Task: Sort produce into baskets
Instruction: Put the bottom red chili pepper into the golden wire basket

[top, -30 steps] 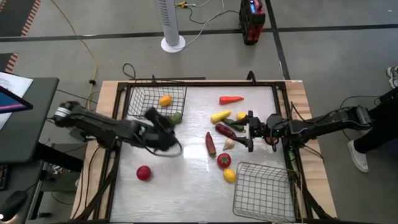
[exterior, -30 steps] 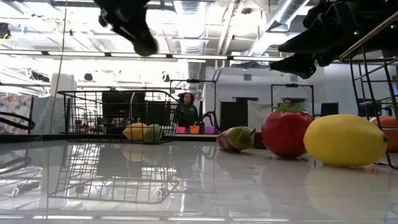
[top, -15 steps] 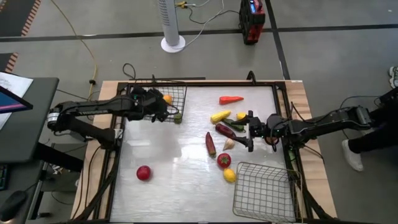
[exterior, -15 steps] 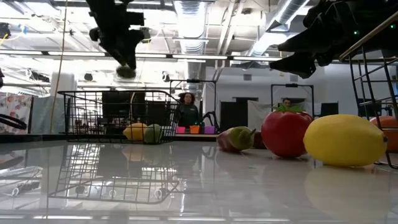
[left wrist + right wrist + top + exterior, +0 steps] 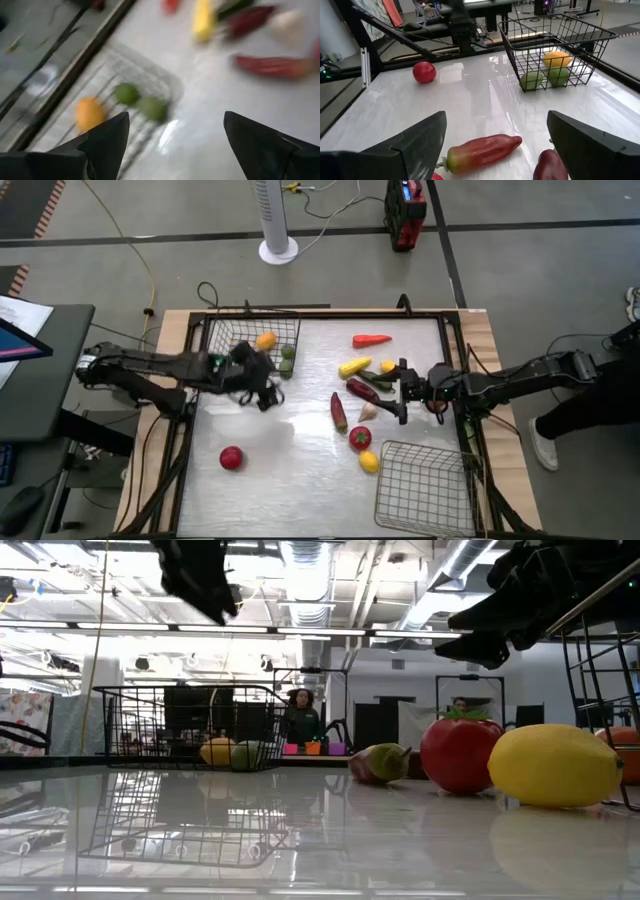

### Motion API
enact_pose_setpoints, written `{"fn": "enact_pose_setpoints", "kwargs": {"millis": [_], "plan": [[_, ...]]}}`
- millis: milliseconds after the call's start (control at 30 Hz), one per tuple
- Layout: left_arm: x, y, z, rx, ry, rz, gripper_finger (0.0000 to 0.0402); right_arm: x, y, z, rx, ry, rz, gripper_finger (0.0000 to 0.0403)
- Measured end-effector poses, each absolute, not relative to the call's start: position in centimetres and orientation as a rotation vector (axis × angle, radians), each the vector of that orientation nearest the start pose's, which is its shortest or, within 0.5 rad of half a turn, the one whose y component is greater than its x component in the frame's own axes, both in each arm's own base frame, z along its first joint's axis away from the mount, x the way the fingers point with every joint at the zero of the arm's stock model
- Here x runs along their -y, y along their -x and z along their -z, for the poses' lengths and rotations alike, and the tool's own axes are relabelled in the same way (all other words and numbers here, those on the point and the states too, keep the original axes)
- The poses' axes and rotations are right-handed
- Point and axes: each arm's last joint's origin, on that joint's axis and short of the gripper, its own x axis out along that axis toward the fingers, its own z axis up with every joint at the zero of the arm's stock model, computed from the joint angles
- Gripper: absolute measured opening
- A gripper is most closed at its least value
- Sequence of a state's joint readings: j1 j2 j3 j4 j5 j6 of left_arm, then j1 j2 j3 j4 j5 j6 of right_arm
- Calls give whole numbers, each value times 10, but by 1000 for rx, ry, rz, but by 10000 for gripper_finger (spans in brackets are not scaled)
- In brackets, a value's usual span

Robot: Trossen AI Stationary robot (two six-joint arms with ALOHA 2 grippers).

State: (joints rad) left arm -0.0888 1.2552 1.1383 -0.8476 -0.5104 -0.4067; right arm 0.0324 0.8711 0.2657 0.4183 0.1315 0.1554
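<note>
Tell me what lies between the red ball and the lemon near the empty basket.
Nothing: in the high view the stretch of table from the red ball to the lemon is bare.

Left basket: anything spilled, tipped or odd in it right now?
Nothing stands out. The left basket sits upright at the table's far left corner, holding an orange fruit and two green ones. The left hand hangs open beside it, empty.

Two wire baskets are sitting out, the far basket (image 5: pixel 228 340) just beside the left gripper's (image 5: pixel 264 394) jaws holding one orange fruit (image 5: pixel 265 340) and two green fruits (image 5: pixel 287 352), the near basket (image 5: pixel 425 485) closer to the front than the right gripper's (image 5: pixel 403 391) jaws, while ten loose pieces (image 5: pixel 360 438) are lying around those right jaws and one red ball (image 5: pixel 231 458) is lying apart from both.
</note>
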Motion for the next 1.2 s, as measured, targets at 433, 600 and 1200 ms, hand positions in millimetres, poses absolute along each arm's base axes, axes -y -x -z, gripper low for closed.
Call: {"fn": "enact_pose_setpoints", "kwargs": {"millis": [433, 600, 1200], "plan": [[50, -359, -247, -988, -105, -245, 261, -1, -197, -203, -303, -125, 172, 372], [57, -399, -233, -1065, -254, -121, 260, -1, -191, -216, -385, -119, 182, 372], [17, -446, -197, -1121, -377, 158, 260, 0, -155, -215, -368, -192, 195, 372]]}}
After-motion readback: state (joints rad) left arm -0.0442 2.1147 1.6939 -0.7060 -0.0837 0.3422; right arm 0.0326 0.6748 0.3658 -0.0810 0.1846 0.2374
